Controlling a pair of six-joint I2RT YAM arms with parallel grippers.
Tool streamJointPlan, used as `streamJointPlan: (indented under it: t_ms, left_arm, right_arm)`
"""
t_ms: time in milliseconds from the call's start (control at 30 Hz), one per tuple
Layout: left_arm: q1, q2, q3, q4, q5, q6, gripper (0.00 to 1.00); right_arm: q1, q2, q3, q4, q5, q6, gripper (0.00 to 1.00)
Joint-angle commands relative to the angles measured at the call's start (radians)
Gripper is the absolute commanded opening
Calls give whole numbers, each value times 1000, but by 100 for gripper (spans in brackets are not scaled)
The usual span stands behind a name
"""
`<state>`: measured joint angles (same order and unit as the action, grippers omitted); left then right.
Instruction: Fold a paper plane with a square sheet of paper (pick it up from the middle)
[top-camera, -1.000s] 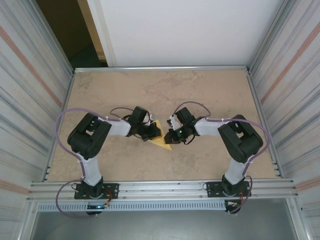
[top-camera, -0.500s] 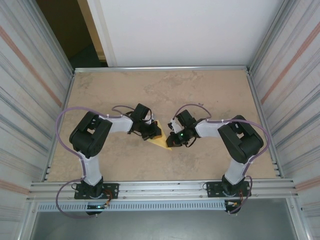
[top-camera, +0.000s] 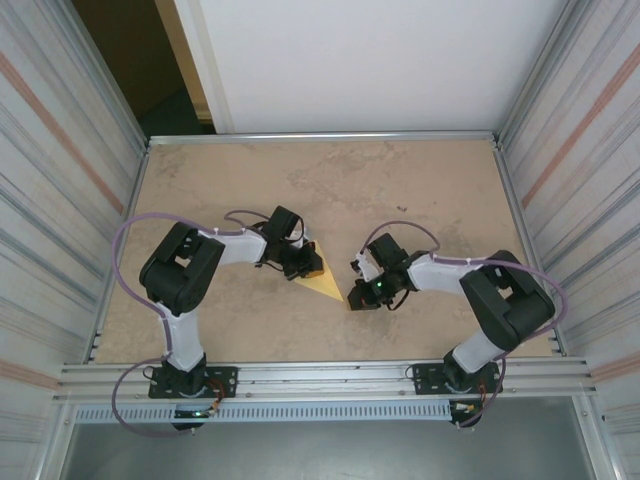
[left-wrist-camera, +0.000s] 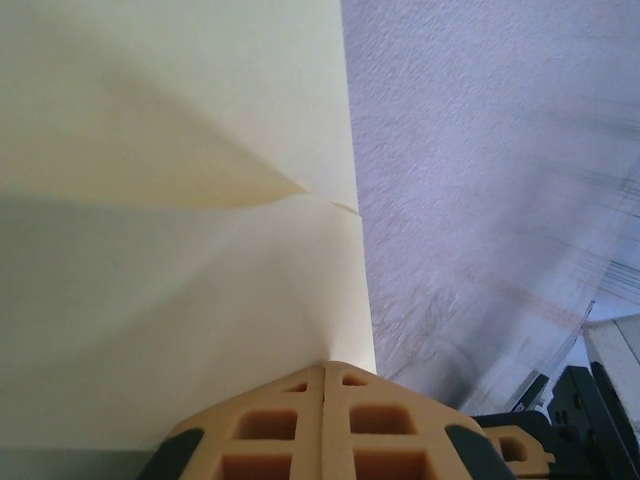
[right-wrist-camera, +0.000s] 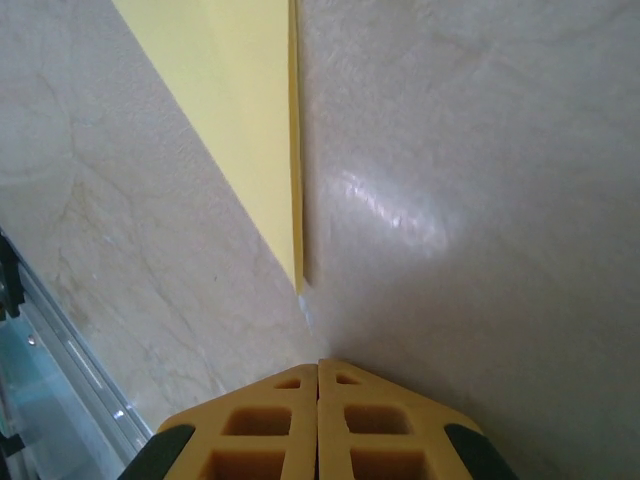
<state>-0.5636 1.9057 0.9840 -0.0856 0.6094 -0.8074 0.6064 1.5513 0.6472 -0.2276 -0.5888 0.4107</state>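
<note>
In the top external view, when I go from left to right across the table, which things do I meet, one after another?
left arm → left gripper → folded yellow paper → right gripper → right arm

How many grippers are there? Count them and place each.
2. The left gripper, shut, sits at the paper's far end; the right gripper, shut, sits just off its near tip.
</note>
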Motion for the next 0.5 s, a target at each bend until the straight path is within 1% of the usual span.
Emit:
streamJointPlan:
  t_ms: [0, 133, 300, 467]
  left_arm:
    - [14, 83, -53, -153, -194, 28, 6]
    - [12, 76, -46, -143, -181, 35, 6]
    - [4, 72, -39, -138, -172, 42, 6]
    - [0, 66, -37, -131, -159, 49, 6]
  right_arm:
    - [-7, -87, 17, 7, 39, 33, 7]
    - [13, -48, 83, 49, 58, 50, 7]
    - [58, 94, 183, 97, 108, 93, 5]
    - [70, 191, 243, 113, 121, 96, 3]
